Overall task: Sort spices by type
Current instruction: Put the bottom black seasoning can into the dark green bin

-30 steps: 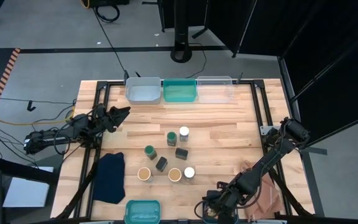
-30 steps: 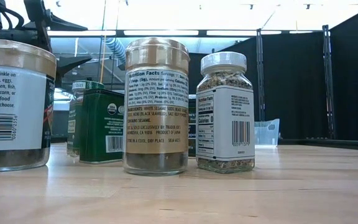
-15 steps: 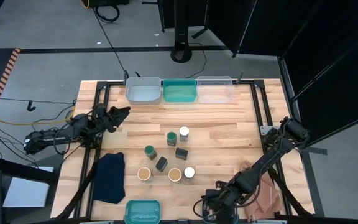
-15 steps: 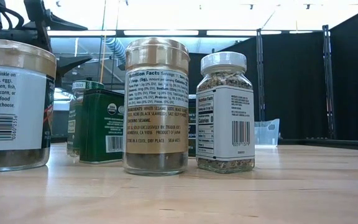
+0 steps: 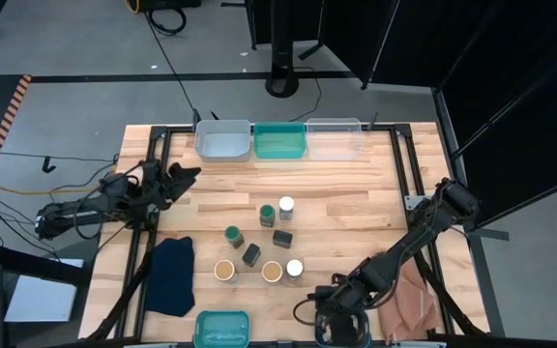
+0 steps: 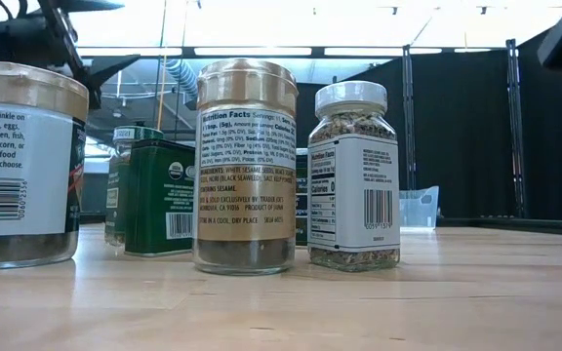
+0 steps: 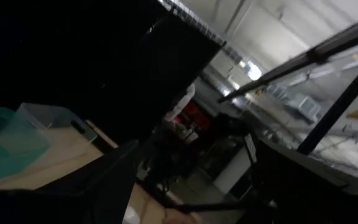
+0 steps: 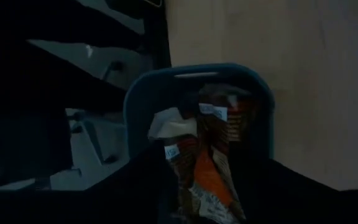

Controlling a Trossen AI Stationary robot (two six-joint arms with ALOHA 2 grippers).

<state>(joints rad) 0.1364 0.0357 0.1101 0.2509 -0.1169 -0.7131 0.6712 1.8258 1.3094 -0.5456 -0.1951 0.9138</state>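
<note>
Black curtains and bare concrete floor surround the pale wooden table (image 5: 356,193), which carries three bins along its far edge and a dark blue cloth (image 5: 171,275) near the left front.

Two flat brown packets (image 8: 207,155) already lie in a blue bin (image 8: 263,118) at the near edge, straight under the right gripper (image 5: 335,321). Nothing is visibly between its fingers, though how wide they stand I cannot tell.

The left gripper (image 5: 184,177) waits above the far-left part of the table, fingers spread wide and empty.

Eight spices are still unsorted, clustered mid-table: two green-topped jars (image 5: 267,213), two white-topped jars (image 5: 286,207), two tan-topped jars (image 5: 224,270) and two dark boxes (image 5: 282,238). By my judgement, one type is done and four remain.
</note>
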